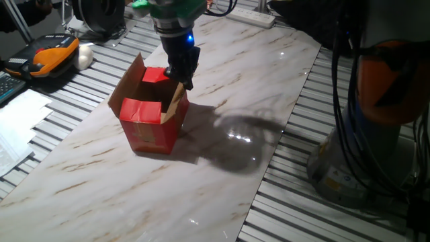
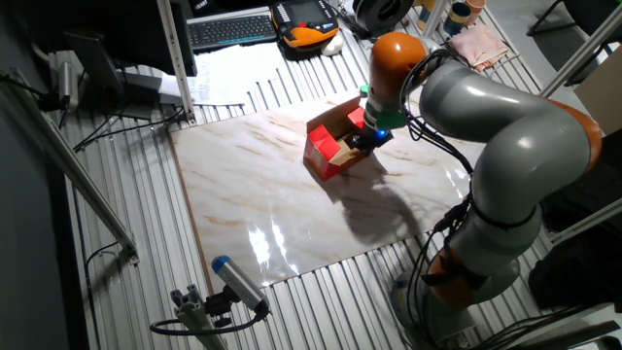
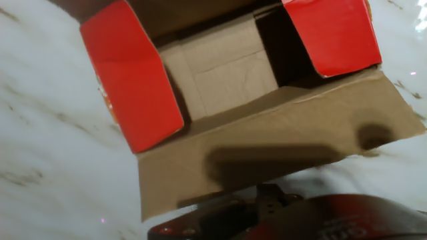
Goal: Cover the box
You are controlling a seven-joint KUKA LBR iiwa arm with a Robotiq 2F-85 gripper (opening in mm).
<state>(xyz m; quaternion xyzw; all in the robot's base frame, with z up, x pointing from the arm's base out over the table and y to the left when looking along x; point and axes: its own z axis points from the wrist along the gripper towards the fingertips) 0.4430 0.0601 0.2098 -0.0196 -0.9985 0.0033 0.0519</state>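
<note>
The box (image 1: 149, 123) stands on the marble board, red outside and brown inside, with its top open. Two red flaps lean partly inward, and one brown flap (image 1: 129, 84) stands up on the left. My gripper (image 1: 183, 78) is right at the brown flap on the box's right side (image 1: 176, 101), with its fingers close together and holding nothing. In the hand view that flap (image 3: 267, 150) lies just ahead of my fingers (image 3: 267, 200), with the brown inside of the box (image 3: 227, 70) beyond it. The other fixed view shows the box (image 2: 330, 151) under the gripper (image 2: 365, 138).
The marble board (image 1: 101, 181) lies on a slatted metal table. An orange and black device (image 1: 52, 54), a white object (image 1: 84, 57) and papers (image 1: 20, 117) lie at the left. The arm's base and cables (image 1: 363, 134) stand at the right. A keyboard (image 2: 228, 29) lies at the back.
</note>
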